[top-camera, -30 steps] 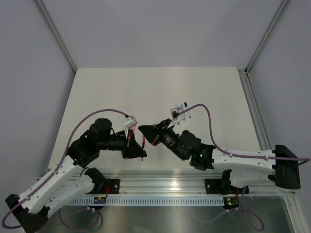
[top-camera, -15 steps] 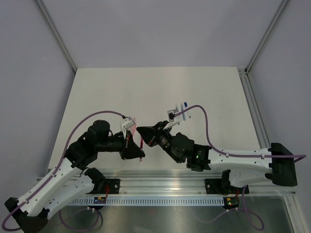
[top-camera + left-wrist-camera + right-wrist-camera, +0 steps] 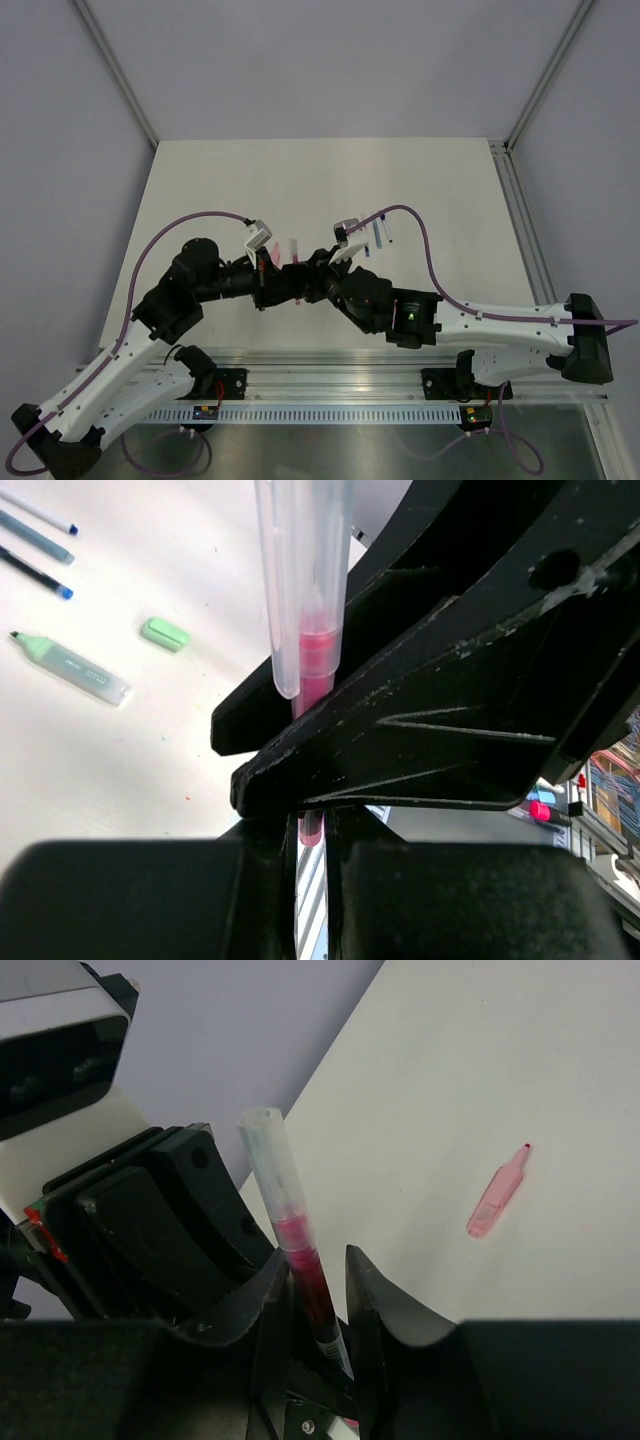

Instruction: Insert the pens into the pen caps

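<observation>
the clear cap [image 3: 303, 570] is cut off above, the red pen [image 3: 314, 693] half hidden by jaws.

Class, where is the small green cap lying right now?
In the left wrist view, the green cap lies on the table at upper left, just right of the pale green marker and below the blue-tipped pens.

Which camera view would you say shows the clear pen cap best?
The right wrist view: the whole clear cap shows, end to end, on the red pen. The left wrist view crops its top; the top view gives only a faint sliver.
</observation>
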